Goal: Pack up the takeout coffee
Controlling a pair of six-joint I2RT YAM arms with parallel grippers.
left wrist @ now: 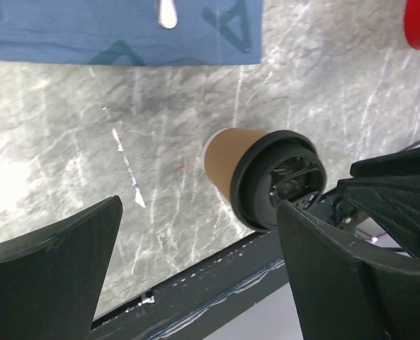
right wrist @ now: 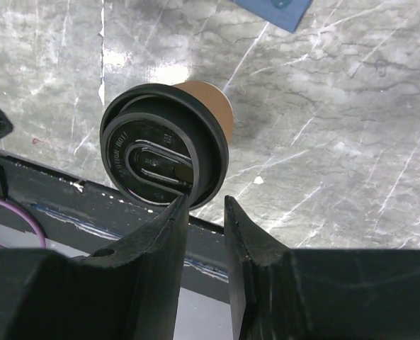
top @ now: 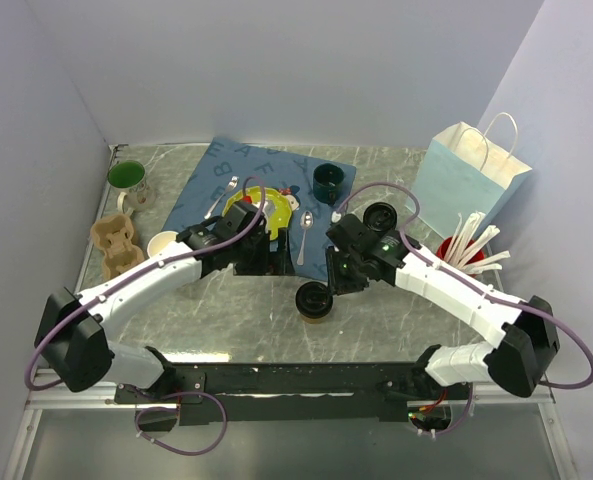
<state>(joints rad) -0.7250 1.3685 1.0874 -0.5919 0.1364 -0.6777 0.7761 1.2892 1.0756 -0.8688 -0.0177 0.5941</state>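
Takeout coffee (top: 314, 300), a small brown kraft-paper cup with a round black plastic lid, is at the grey marble tabletop's (top: 236, 310) near edge. Right hand (right wrist: 207, 205) is part open by its lid rim, empty; left hand (left wrist: 200, 205) gapes wide, touching nothing. Next, I reckon: lift it across into the pale blue paper bag (top: 471, 180).

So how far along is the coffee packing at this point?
Done: the black lid sits on the takeout coffee. In hand: the right gripper is part open by the lid's rim, empty, while the left gripper hangs open nearby, holding nothing. Left: the coffee is near the table's front edge, apart from the blue paper bag, so packing hasn't happened.
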